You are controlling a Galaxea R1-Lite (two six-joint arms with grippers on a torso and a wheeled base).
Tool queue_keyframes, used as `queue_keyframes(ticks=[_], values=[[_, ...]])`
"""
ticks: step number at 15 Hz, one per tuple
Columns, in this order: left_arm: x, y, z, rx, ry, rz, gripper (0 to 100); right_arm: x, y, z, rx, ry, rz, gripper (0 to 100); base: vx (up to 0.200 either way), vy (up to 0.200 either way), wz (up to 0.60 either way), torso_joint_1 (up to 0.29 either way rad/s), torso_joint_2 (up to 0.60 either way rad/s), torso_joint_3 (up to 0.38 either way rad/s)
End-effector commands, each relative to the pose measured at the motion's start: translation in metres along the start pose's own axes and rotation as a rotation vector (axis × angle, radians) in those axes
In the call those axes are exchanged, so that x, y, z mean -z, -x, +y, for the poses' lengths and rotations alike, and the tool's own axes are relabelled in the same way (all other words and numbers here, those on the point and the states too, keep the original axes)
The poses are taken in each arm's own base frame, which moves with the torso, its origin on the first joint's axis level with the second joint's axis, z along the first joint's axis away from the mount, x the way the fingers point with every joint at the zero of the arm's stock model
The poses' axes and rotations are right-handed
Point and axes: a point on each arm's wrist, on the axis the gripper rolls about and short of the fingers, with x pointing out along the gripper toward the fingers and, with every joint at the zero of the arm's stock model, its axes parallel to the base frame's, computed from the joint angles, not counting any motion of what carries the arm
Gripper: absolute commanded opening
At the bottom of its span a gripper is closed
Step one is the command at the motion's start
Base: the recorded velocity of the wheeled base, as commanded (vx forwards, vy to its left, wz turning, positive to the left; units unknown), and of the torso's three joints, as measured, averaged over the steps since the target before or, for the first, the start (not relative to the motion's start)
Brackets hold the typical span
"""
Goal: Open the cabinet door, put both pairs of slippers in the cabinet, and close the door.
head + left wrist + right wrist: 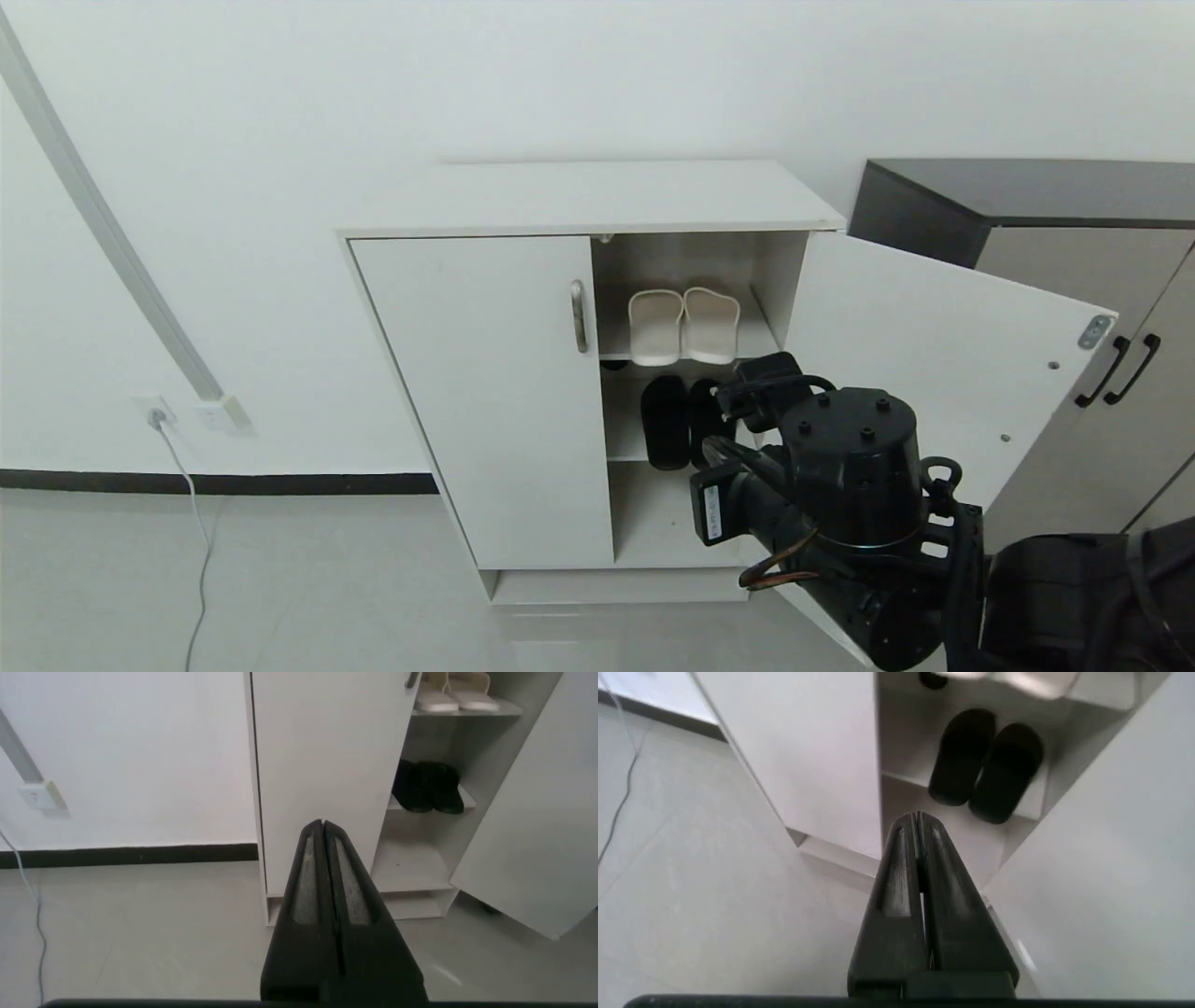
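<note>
The right gripper (920,821) is nearest. Its two black fingers are pressed together and hold nothing. It hangs low in front of the open side of the white wooden cabinet (597,196), close to the wide-open right door (934,345). The left gripper (322,826) is also pinched together with nothing in it, above the grey floor (280,579) and further back from the cabinet.

Inside, the pair of black slippers (667,420) lies side by side on the middle shelf. The pair of cream slippers (681,325) sits on the shelf above. The left door (485,392) with its silver handle (579,315) is closed.

Further off, a white cable (201,541) runs up to a wall socket (154,411). A dark-topped grey cupboard (1074,233) stands to the right.
</note>
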Motion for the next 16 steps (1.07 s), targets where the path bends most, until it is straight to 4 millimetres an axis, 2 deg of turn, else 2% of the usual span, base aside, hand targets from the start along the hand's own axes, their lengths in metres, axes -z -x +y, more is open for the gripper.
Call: queue_keyframes(ticks=[1, 16], values=[[0.0001, 0.0000, 0.0000, 0.001, -0.001, 0.000, 0, 0.0009, -0.0003, 0.0008, -0.002, 0.002, 0.002, 0, 0.000, 0.000, 0.00, 0.159, -0.47, -0.330], [0.0001, 0.0000, 0.0000, 0.001, 0.001, 0.000, 0, 0.0035, -0.0024, 0.0011, 0.002, 0.006, 0.010, 0, 0.000, 0.000, 0.00, 0.205, -0.52, -0.316]])
